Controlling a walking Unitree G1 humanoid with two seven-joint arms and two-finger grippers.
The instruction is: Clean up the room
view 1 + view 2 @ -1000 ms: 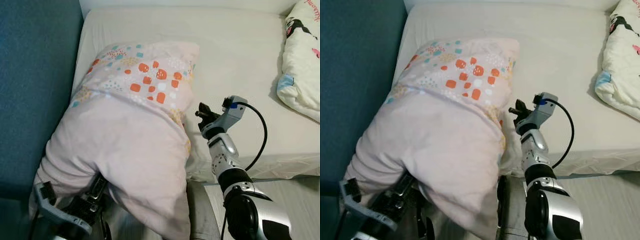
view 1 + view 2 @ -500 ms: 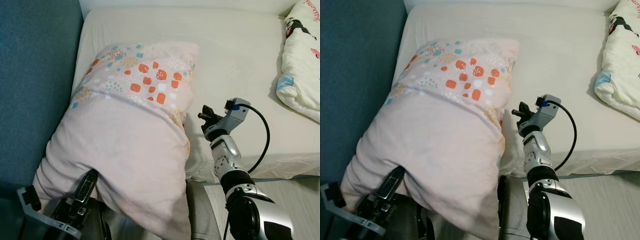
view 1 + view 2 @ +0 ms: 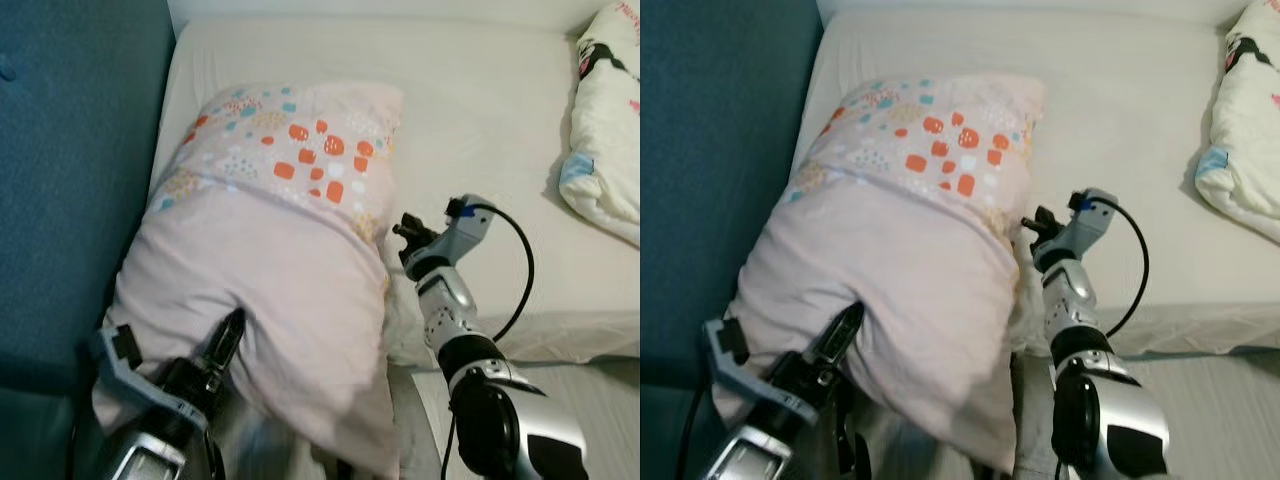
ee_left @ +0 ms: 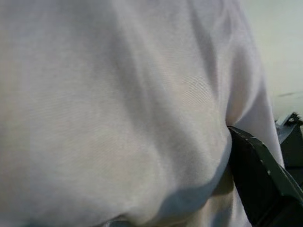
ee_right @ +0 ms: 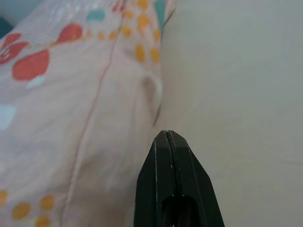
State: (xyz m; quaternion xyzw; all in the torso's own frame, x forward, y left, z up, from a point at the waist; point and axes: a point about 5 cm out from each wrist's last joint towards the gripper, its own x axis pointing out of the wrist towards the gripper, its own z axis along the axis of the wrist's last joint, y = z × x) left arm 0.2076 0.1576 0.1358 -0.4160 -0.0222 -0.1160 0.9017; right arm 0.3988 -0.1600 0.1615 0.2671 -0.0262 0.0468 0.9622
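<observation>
1. No brand, label or readable writing can be made out; the folded quilt [image 3: 608, 120] at the far right of the bed carries printed cartoon shapes in black, pink and blue, too cut off to read.
2. The pillow [image 3: 270, 250] is large and pale pink. Its far end has a band of orange, teal and yellow blotches; its near end is plain and creased.
3. The pillow lies lengthwise on the left side of the white mattress [image 3: 480, 100], against the blue padded wall [image 3: 70, 170], with its near end hanging over the bed's front edge.
4. My left gripper [image 3: 225, 345] is pushed into the pillow's near end from below. One black finger [image 4: 260, 175] shows in my left wrist view, with pink fabric bulging against it; I cannot tell whether the fingers are spread or pinching cloth.
5. My right gripper [image 5: 173, 161] has its two black fingers pressed together, holding nothing. It points at the mattress just beside the pillow's right edge.
6. My right wrist view shows the pillow's side seam and yellow dots up close, detail the head views are too far away to show.
7. A black cable [image 3: 515, 260] loops from my right wrist.
</observation>
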